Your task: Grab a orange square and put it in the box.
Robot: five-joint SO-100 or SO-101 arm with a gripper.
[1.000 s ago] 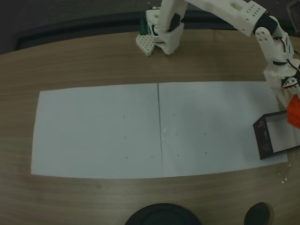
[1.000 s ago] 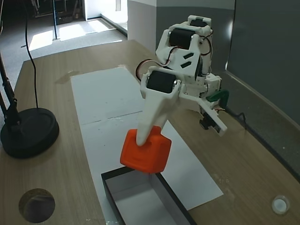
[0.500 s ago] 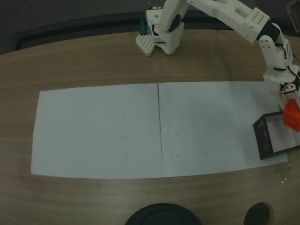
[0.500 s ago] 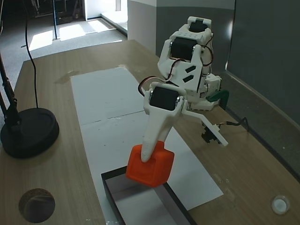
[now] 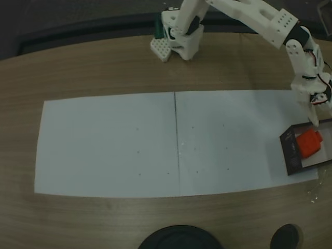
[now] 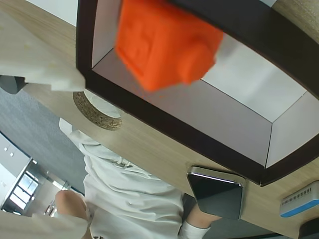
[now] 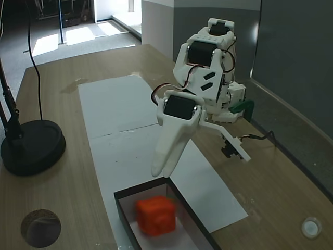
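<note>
Two paper sheets (image 5: 155, 142) on wood table (image 5: 104, 67) | orange square (image 7: 155, 215) in box (image 7: 123, 208) | jaws spread, empty

The white arm reaches from its base at the far edge of the table out to the right in a fixed view, its forearm bent steeply down. The gripper (image 7: 162, 173) (image 5: 314, 122) points downward, empty, its two white fingers (image 7: 167, 156) apart at the tips.
</note>
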